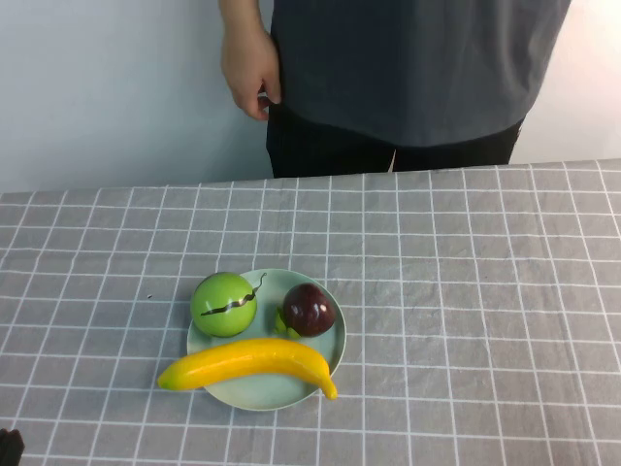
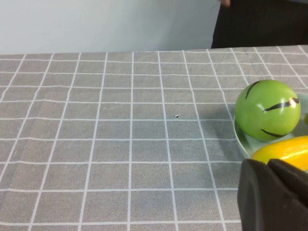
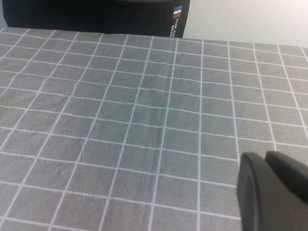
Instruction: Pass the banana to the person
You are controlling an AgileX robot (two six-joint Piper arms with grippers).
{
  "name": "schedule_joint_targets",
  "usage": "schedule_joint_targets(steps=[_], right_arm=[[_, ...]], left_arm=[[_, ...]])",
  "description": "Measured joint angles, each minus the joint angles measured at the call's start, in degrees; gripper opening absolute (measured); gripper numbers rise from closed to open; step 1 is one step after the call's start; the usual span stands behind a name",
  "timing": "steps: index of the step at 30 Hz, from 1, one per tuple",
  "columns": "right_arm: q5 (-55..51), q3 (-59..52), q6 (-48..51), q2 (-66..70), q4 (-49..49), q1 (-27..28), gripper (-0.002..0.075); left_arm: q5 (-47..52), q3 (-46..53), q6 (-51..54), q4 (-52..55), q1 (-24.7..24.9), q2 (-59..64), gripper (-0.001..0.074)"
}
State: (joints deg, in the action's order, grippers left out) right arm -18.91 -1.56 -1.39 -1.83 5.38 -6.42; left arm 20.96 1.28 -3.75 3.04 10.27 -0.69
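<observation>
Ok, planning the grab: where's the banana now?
High view: the banana lies across the plate's near edge, left of centre, before the apple and red fruit.

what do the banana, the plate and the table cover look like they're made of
Banana: smooth, glossy yellow skin, possibly plastic; real fruit not ruled out. Plate: pale green, even, slightly shiny, ceramic or melamine. Table cover: matte grey checked fabric, faint creases in the right wrist view. Left gripper sits beside the plate; right gripper over bare cloth.
</observation>
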Motion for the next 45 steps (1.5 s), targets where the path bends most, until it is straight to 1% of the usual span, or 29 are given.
schedule_joint_targets(steps=[38, 41, 45], right_arm=[[0.00, 0.00, 0.00, 0.00, 0.00, 0.00, -0.0009], [0.00, 0.00, 0.00, 0.00, 0.00, 0.00, -0.0009], [0.00, 0.00, 0.00, 0.00, 0.00, 0.00, -0.0009]], left_arm=[[0.00, 0.00, 0.00, 0.11, 0.00, 0.00, -0.0004], [-0.76, 0.00, -1.44, -1.49, 0.00, 0.00, -0.0004], [-3.10, 0.11, -5.90, -6.32, 0.00, 0.00, -0.0004]])
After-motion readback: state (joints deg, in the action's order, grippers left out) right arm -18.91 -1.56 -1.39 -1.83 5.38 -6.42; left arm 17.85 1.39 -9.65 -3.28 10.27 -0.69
